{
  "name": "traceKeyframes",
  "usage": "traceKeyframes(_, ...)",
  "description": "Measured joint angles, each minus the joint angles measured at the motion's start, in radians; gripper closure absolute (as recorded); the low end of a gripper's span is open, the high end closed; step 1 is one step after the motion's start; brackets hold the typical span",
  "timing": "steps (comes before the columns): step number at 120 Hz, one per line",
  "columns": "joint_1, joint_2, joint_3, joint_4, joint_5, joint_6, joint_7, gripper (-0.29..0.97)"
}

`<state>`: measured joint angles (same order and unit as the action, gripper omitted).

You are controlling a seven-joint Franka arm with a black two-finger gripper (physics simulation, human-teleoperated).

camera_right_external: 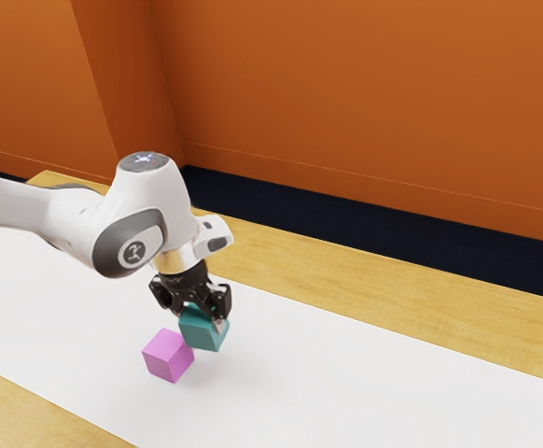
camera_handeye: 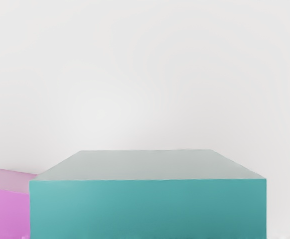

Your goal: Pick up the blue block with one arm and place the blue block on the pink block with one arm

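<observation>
Arm [camera_right_external: 113, 229] reached in from the exterior view's left, elbow bent and wrist pointed down over the white table [camera_right_external: 365, 383]. Its gripper [camera_right_external: 203, 315] clamped the blue block [camera_right_external: 201, 334] from two sides, just beside the pink block [camera_right_external: 167, 356], on the exterior view's right of it.

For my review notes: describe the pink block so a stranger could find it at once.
Start at the white sheet covering the wooden table, then find the black gripper. The small pink cube rests on the sheet beside the teal-blue cube the gripper holds; it alone is pink and ungripped.
</observation>
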<state>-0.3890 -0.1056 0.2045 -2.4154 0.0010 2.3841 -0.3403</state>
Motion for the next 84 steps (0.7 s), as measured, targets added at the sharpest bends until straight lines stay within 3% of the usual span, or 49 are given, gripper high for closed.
traceKeyframes(50,0.131,-0.033,0.001,-0.027,0.003,-0.069,0.139,0.31)
traceKeyframes(84,0.156,-0.040,0.001,-0.040,0.003,-0.098,0.283,0.31)
